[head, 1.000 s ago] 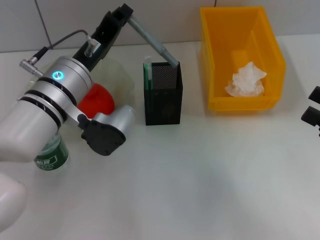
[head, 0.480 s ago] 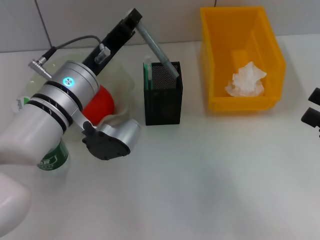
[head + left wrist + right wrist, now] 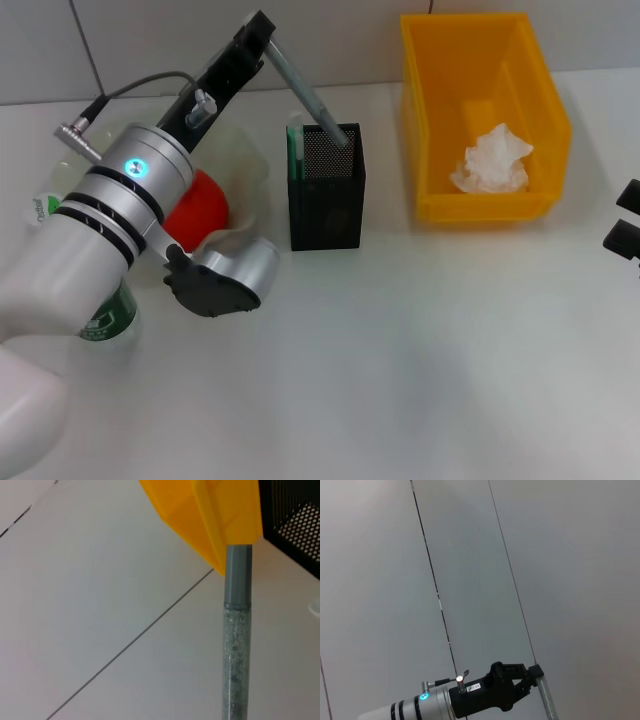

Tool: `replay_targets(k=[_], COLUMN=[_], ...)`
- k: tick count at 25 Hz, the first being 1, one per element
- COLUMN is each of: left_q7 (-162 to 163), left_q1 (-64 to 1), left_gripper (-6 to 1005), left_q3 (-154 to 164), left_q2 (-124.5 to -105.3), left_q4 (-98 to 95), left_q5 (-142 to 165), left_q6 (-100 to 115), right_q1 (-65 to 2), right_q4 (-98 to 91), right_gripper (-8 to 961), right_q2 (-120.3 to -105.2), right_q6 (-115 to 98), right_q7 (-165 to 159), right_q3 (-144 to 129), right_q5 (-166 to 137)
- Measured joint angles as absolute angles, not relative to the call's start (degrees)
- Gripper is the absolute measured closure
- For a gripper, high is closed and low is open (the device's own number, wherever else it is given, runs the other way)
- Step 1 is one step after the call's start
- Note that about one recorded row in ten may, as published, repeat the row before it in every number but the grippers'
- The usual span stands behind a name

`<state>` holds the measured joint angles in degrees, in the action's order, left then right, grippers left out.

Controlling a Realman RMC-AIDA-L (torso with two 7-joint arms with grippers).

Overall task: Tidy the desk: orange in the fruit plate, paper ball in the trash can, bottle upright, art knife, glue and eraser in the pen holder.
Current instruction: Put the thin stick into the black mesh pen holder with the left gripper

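My left gripper [image 3: 262, 30] is shut on a grey glue stick [image 3: 308, 92], also in the left wrist view [image 3: 237, 630], which slants down with its lower end above the black mesh pen holder [image 3: 326, 200]. A green item [image 3: 293, 150] stands in the holder. The orange [image 3: 196, 205] lies in the clear fruit plate [image 3: 240, 155], partly behind my left arm. The paper ball [image 3: 491, 160] lies in the yellow trash bin [image 3: 480, 110]. A green bottle [image 3: 105, 312] stands upright at the left, mostly hidden by my arm. My right gripper [image 3: 626, 228] is at the right edge.
My left arm's wrist housing [image 3: 220, 275] hangs over the table in front of the plate. The tiled wall runs along the back. The right wrist view shows the wall and my left gripper [image 3: 532, 677] far off.
My left gripper has moved slightly left and back, and the glue stick's lower end is still outside the pen holder. The right arm has barely moved.
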<state>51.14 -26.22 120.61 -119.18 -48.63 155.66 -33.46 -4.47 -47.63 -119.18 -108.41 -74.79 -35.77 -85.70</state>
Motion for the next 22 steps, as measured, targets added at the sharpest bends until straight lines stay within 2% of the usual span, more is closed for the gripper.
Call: replay_targets(k=[22], left_q7=[49.3], left_q1=[-26.6], left_gripper=[836], left_q3=[121.6], left_q2=[-119.18], left_q4=[-46.7], left_q5=[155.8], left_q6=[-35.6], right_q1=[-4.4], right_q4=[-48.2], right_gripper=[371], right_q2=[-119.11], right_q6=[-110.0], right_q7=[-75.7], right_q3=[-35.5], right_q5=[-85.7])
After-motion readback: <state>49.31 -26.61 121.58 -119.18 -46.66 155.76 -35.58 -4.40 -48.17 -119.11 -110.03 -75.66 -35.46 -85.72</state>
